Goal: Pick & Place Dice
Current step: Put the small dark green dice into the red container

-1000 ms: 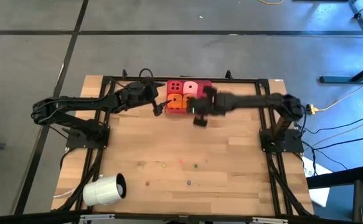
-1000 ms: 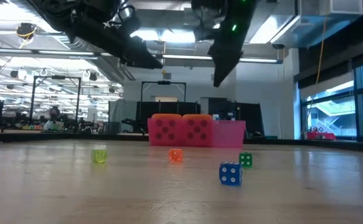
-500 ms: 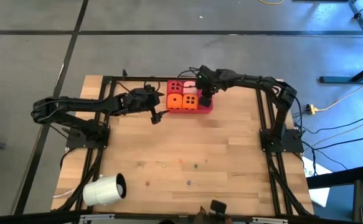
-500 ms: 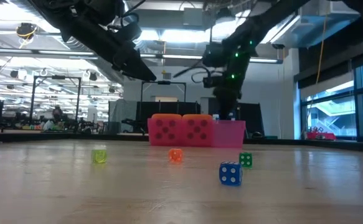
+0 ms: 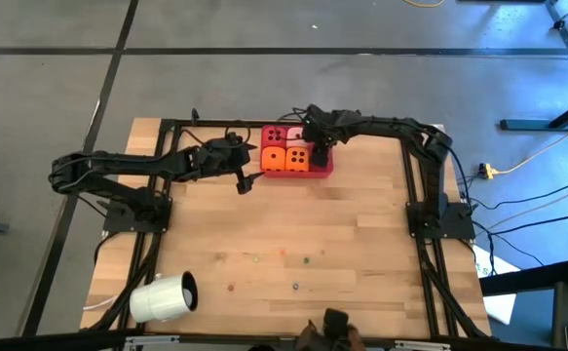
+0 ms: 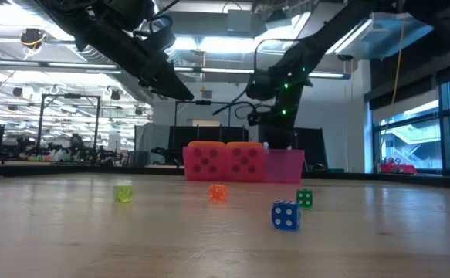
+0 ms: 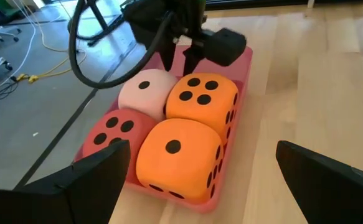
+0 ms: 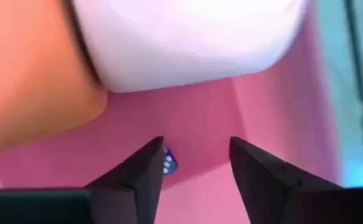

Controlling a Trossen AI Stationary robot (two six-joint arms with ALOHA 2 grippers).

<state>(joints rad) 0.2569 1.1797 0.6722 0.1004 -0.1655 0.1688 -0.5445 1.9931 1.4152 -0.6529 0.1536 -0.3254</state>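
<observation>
Right gripper (image 7: 180, 61): down with fingers parting over the empty end of the red tray; letting go of a small blue die.
Left gripper (image 5: 246, 179): waiting wide open beside the red tray (image 7: 238, 87).

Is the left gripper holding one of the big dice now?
No, the left gripper is open and empty beside the red tray, where all four big dice sit.

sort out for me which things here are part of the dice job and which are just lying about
Part of the job:
- four big dice in the red tray: two orange dice, pink die, red die
- right hand, letting go of a small blue die in the tray
- left hand, hovering beside the tray
- small coloured dice

Lying about:
- white cup
</observation>
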